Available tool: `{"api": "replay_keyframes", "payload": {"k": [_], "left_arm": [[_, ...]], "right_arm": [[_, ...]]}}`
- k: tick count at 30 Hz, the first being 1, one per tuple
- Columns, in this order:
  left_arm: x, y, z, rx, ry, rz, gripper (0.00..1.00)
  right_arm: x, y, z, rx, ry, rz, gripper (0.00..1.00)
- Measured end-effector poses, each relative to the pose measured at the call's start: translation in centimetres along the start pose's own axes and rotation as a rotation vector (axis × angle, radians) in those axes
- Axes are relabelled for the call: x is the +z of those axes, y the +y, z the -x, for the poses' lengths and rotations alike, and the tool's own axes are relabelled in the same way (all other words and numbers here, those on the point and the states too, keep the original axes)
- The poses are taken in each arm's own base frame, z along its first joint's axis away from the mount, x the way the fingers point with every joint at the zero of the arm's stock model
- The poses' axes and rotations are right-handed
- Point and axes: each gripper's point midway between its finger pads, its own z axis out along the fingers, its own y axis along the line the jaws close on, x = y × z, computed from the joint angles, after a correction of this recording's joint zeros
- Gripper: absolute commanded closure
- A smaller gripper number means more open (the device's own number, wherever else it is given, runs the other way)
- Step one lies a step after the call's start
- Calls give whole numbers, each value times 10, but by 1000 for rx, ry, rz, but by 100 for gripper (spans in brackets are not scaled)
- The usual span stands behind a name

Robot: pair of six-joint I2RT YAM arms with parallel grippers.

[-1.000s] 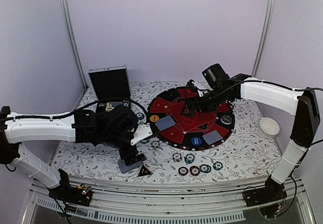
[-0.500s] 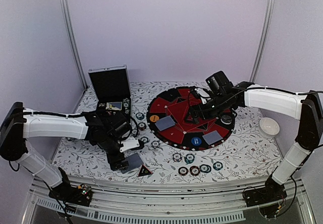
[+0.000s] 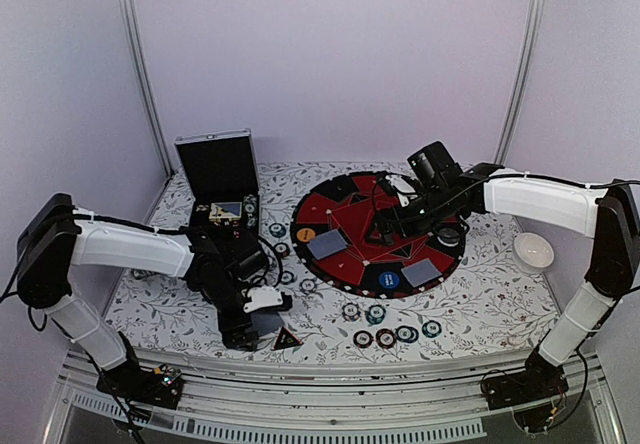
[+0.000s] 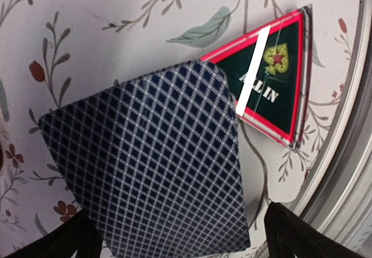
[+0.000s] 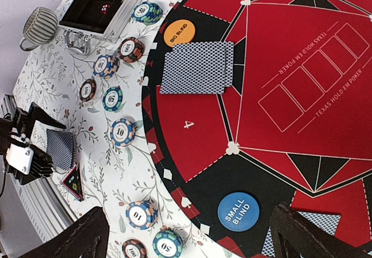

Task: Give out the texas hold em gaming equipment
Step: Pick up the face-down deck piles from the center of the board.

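Lying flat on the flowered table [image 4: 87, 25] near its front edge, the blue lattice-backed playing card [image 4: 151, 165] sits skewed, one corner touching the tip of the red-edged black triangle [image 4: 273, 89]; its long axis cannot be told. The left hand [image 4: 183, 240] hangs over it, spread wide and empty. The right hand [image 5: 197, 235], equally wide, hovers above the round red-and-black mat [image 5: 192, 130]. Since the earlier frame the left hand has slid nearer, over the card.
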Motion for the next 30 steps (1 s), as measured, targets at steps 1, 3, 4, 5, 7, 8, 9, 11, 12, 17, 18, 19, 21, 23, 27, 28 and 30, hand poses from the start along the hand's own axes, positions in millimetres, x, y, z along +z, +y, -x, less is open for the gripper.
{"api": "replay_keyframes", "payload": {"k": [1,3,4,5,7,8,9,11,12,17,18,19,21,23,27,28,30], "left_arm": [[2,-1,-1,-1,7,-6,2],[3,0,0,-1,5,-3,3],[4,2,1,-3,2,2,5],[4,3,2,-5,-3,9,8],[4,5,4,-11,-7,20,14],[4,6,4,-11,-9,24,18],[4,7,5,-11,-12,29,23],[5,8,6,-12,-16,31,36],[5,8,6,-13,-18,32,42],[-1,11,11,-13,-51,52,48],[-1,12,11,-14,-52,54,49],[-1,12,11,-13,-54,58,49],[-2,13,12,-12,-61,67,49],[-3,14,11,-11,-75,80,49],[-9,16,13,-8,-99,102,49],[-11,17,14,-8,-108,109,49],[-18,19,20,-6,-132,118,49]], "right_arm": [[0,0,0,0,-1,0,1],[0,0,0,0,-1,0,1],[0,0,0,0,-1,1,1],[0,0,0,-1,-1,3,1],[0,1,0,-1,-1,6,1],[0,1,0,0,-1,7,1],[0,1,0,0,-1,8,1],[0,1,0,2,-1,8,1],[0,1,0,3,-1,8,1],[-3,3,2,7,-9,14,1],[-5,6,5,4,-24,24,1],[-7,8,6,3,-35,32,1],[-16,14,10,2,-79,57,1],[-25,19,11,5,-121,79,1],[-40,36,18,7,-208,171,1],[-41,40,19,6,-224,198,1],[-41,52,18,6,-254,266,1]]}}
